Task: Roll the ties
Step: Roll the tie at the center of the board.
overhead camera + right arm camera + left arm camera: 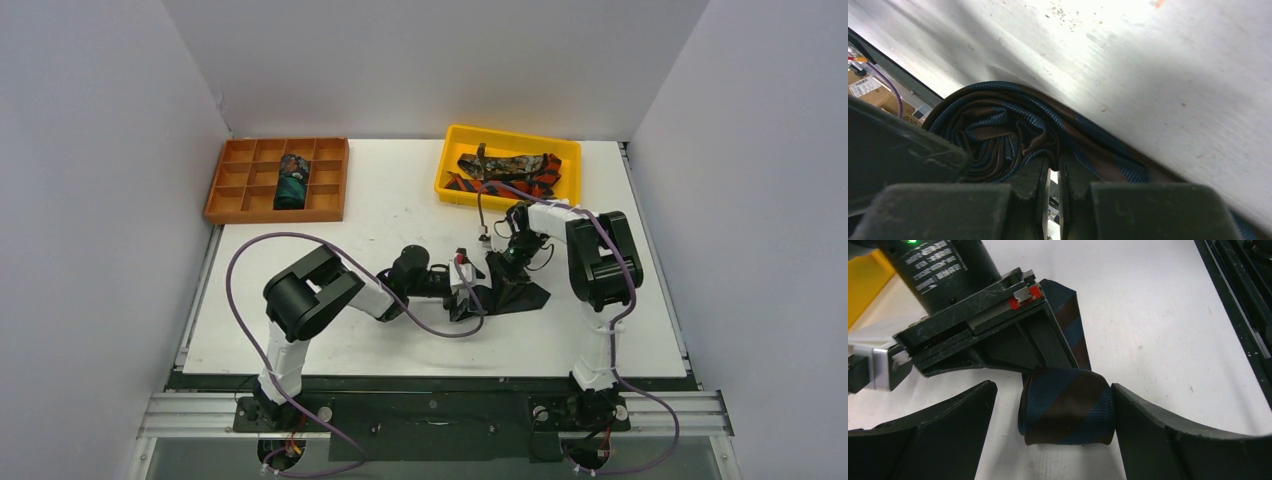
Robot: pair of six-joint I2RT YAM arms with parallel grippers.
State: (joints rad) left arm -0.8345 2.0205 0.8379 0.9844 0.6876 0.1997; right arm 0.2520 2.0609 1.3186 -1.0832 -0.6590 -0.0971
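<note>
White table (400, 205), rolled tie (1068, 407) — stripes show wrist-side only

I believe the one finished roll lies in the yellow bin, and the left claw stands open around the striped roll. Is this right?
No. The finished roll lies in the orange tray, not in the yellow bin; the bin holds loose ties. The top view shows this. The left claw does stand open around the striped roll.

Rolled tie (998, 125) lower edge hidden behind right gripper (1054, 172), tail cut off at lower-right edge, table (1173, 75) beyond blurred.
</note>
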